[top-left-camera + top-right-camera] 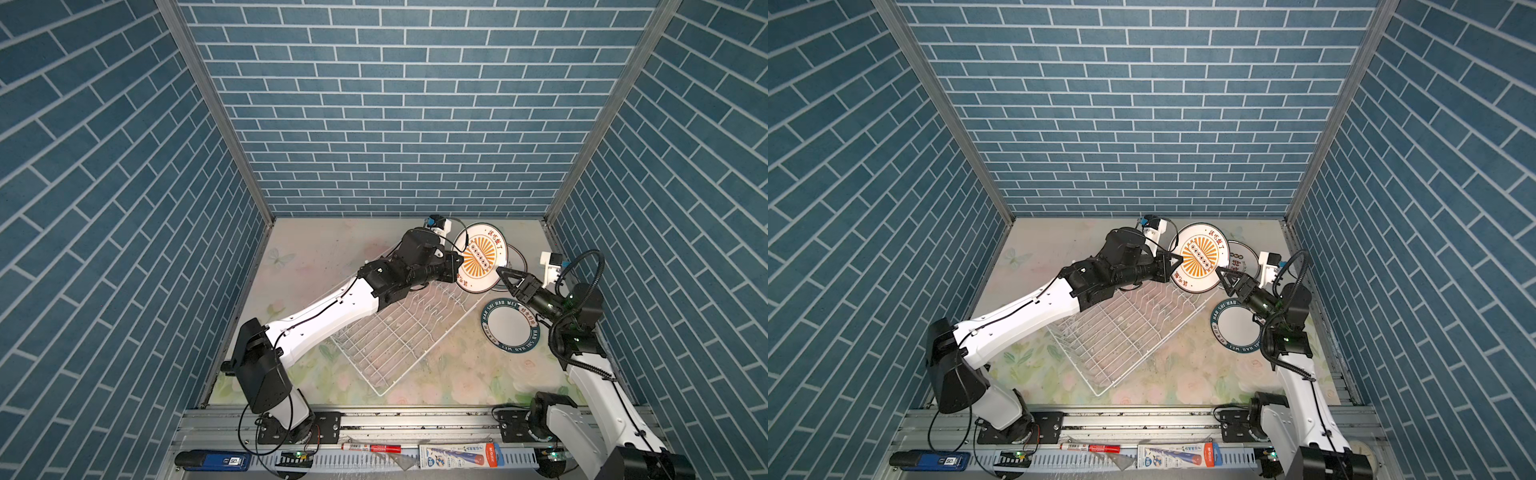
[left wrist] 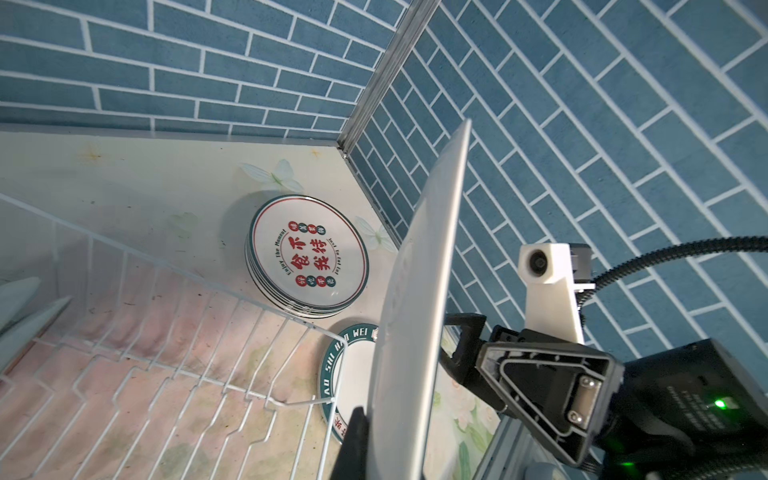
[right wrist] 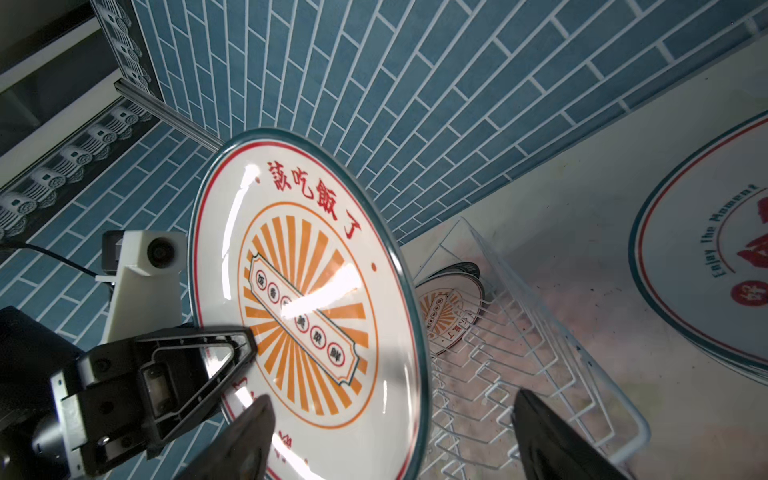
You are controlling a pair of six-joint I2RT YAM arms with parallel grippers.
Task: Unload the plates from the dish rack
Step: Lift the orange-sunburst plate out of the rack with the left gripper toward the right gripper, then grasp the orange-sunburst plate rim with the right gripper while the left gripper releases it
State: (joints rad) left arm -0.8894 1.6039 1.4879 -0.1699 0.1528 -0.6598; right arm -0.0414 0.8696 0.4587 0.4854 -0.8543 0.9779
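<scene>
My left gripper (image 1: 459, 261) is shut on the rim of an orange sunburst plate (image 1: 480, 259), holding it tilted on edge above the far corner of the white wire dish rack (image 1: 432, 347). The left wrist view shows that plate's white back (image 2: 419, 311) edge-on. My right gripper (image 3: 395, 436) is open, and its fingers (image 3: 253, 436) straddle the plate's opposite rim (image 3: 415, 374) without pressing it. Two more sunburst plates (image 3: 449, 316) stand in the rack, hidden under the left arm in both top views.
A plate with a dark green lettered rim (image 1: 509, 328) lies flat on the table to the right of the rack. A stack of several plates (image 2: 307, 257) sits in the far right corner by the tiled walls. Pens and tools lie along the front rail (image 1: 374, 449).
</scene>
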